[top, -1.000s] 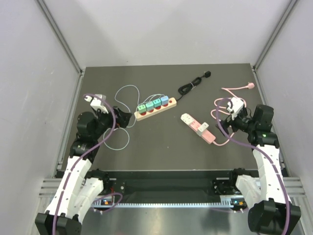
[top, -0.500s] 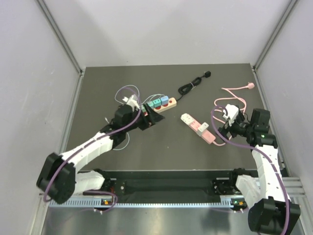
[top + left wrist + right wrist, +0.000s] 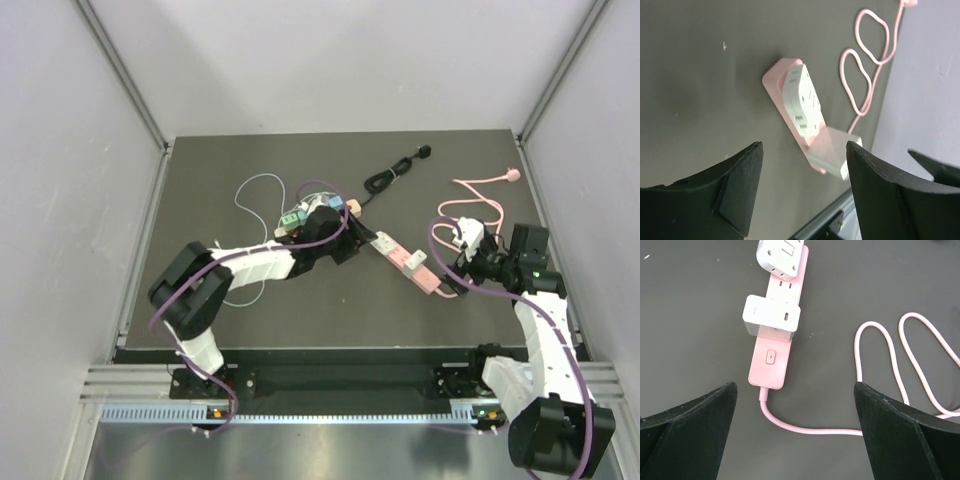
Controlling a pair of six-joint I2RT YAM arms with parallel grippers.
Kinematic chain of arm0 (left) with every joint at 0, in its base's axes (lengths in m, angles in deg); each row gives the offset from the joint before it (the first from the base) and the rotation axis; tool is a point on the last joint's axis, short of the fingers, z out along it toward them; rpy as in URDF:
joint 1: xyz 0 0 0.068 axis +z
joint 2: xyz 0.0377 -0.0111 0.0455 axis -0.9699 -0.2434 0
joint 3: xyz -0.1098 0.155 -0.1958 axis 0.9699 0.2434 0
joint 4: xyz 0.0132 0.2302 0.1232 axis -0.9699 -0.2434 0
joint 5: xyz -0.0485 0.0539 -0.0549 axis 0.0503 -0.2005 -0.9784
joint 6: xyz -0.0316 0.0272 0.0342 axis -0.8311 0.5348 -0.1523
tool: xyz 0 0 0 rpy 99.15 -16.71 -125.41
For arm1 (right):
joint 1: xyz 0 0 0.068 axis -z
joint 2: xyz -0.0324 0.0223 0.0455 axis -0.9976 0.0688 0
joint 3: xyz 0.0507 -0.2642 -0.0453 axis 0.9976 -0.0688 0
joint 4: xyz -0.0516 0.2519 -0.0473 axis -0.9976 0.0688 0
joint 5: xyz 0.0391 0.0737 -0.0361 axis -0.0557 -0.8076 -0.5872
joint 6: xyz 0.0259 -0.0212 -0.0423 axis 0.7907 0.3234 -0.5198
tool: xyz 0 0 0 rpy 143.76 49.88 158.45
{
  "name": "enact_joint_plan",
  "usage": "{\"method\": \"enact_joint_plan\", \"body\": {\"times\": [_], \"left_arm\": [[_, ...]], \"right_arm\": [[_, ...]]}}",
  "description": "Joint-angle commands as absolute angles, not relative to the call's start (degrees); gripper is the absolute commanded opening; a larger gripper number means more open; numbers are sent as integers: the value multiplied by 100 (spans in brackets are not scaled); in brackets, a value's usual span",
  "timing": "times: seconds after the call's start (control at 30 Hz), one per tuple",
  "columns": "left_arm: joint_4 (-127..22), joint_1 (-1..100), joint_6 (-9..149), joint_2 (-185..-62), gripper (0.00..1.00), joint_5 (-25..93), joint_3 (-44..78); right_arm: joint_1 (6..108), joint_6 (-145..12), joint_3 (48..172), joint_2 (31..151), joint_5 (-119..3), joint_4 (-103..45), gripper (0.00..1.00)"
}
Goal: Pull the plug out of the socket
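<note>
A pink power strip lies diagonally at mid-table. Two white plugs sit in it: a multi-socket adapter at its far end and a square charger block near the middle. My left gripper is open just left of the strip. In the left wrist view the gripper looks along the strip, adapter and charger. My right gripper is open at the strip's cable end. In the right wrist view the gripper hovers above the strip, charger and adapter.
A beige power strip with several coloured plugs lies under my left arm. A black cable and a thin white cable lie behind it. The strip's pink cable loops at the right, also in the right wrist view. Walls enclose the table.
My left arm has swung from the table's left side across the beige strip to the pink strip. My right gripper has edged slightly towards the pink strip.
</note>
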State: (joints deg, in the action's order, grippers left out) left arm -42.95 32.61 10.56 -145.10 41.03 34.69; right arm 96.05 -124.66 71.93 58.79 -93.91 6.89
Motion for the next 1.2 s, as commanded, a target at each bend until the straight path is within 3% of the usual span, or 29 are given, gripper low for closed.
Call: {"method": "enact_joint_plan", "body": {"times": [0.0,0.67,1.17], "left_arm": [[-4181,3127,730,-14840,72,4682,2860],[-4613,2837,299,-15984,69,5176,1901],[-4631,2793,264,-16335,54,5184,1470]], "right_arm": [[9660,-12668,7304,5848,-9549,666,100],[9722,-12730,7313,5840,-9628,710,100],[9748,-12774,7322,5901,-9628,745,100]]}}
